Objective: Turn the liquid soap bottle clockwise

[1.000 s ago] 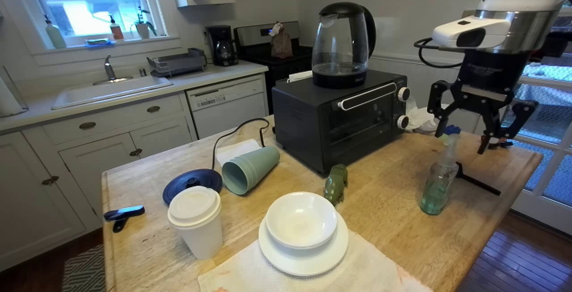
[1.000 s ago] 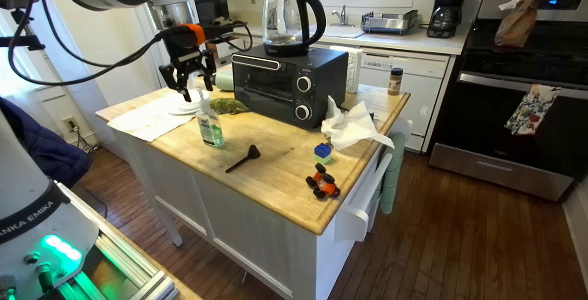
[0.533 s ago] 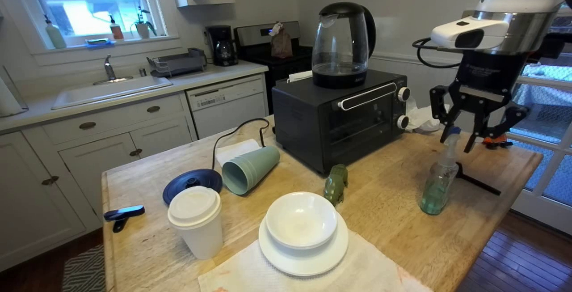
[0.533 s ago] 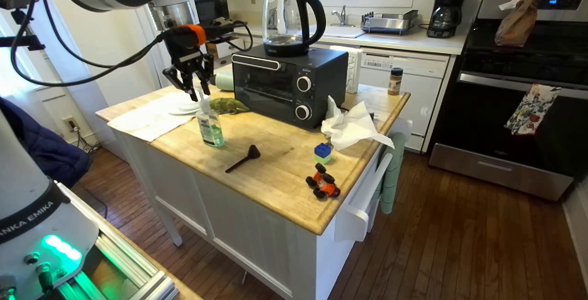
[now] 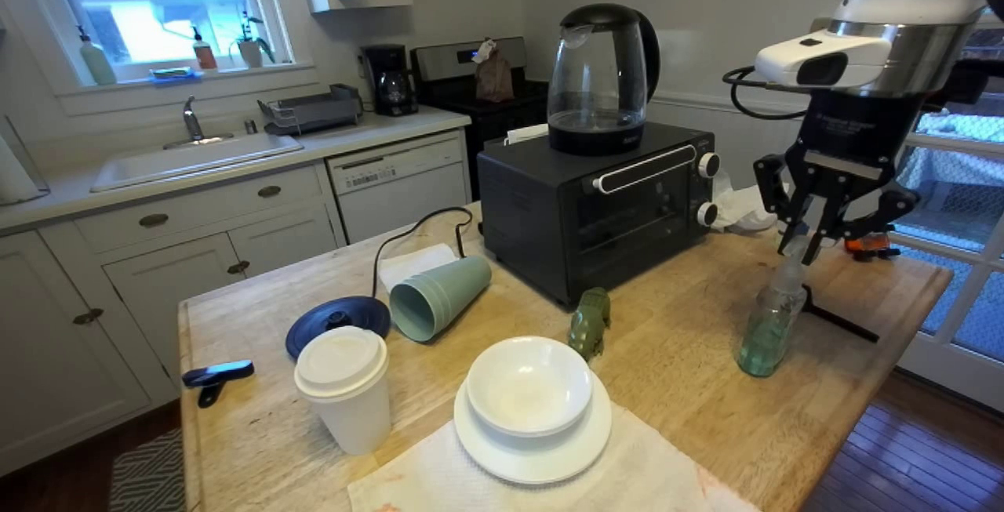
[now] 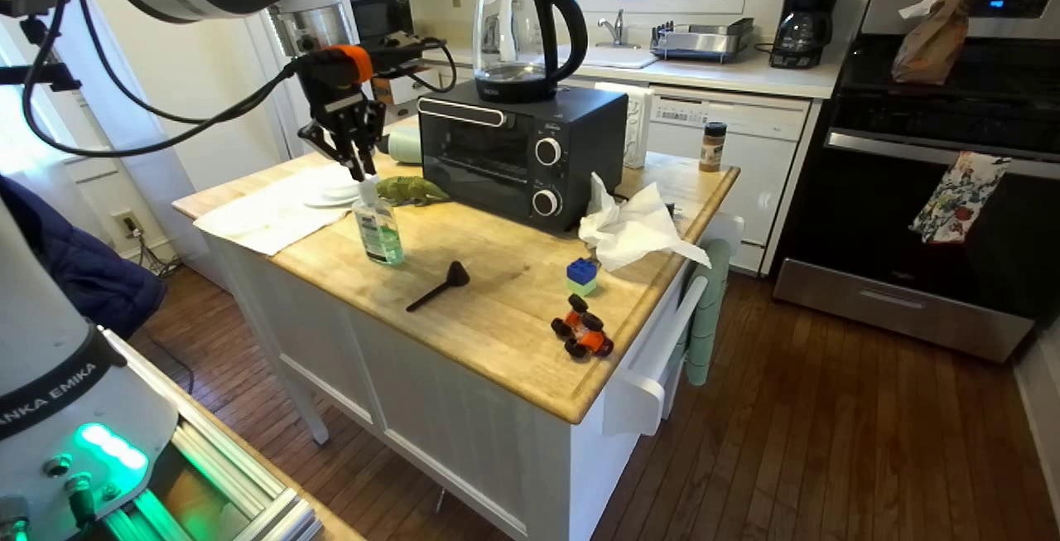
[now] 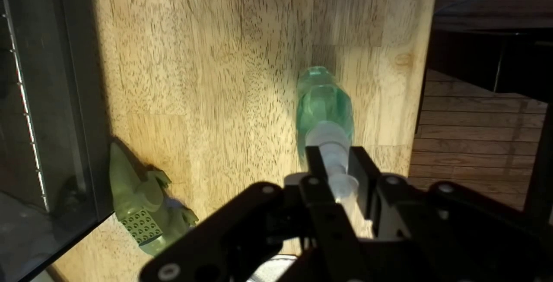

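Observation:
The liquid soap bottle (image 5: 762,332) stands upright on the wooden table, translucent with green liquid low inside and a pale pump top. A label shows on its face in an exterior view (image 6: 381,236). My gripper (image 5: 798,248) points down from above, its fingers on either side of the pump. In the wrist view the bottle (image 7: 323,107) lies beyond the fingertips, and the gripper (image 7: 335,150) is shut on its pump neck. The left finger there hides part of the pump.
A black toaster oven (image 5: 596,206) bearing a glass kettle (image 5: 600,88) stands nearby. A green toy dinosaur (image 7: 149,200) lies beside the oven. Near the bottle are a black brush (image 6: 443,284), stacked toy blocks (image 6: 581,274), an orange toy car (image 6: 583,329) and a white bowl (image 5: 529,386).
My gripper's fingers have come together from wide apart onto the bottle's pump, with the hand shifting only slightly. The bottle has not visibly moved.

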Controlling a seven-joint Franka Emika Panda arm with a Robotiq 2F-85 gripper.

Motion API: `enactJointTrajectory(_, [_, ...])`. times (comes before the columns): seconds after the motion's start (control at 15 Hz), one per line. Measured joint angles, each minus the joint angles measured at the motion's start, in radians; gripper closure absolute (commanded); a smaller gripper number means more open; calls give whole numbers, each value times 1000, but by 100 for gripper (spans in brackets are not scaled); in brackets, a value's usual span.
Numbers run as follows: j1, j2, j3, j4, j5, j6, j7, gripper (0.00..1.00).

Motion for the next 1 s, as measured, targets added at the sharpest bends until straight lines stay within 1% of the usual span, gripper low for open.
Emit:
enactJointTrajectory(0.27, [-5, 0, 0, 1, 0, 0, 12, 95])
enactJointTrajectory(0.47, [-30, 1, 4, 4, -2, -1, 74, 95])
enactJointTrajectory(0.6, [-54, 1, 12, 6, -21, -6, 149, 95])
enactJointTrajectory(0.8, [-90, 1, 32, 10, -68, -29, 297, 95])
enactJointTrajectory(1.0, [-104, 4, 47, 21, -92, -78, 434, 95])
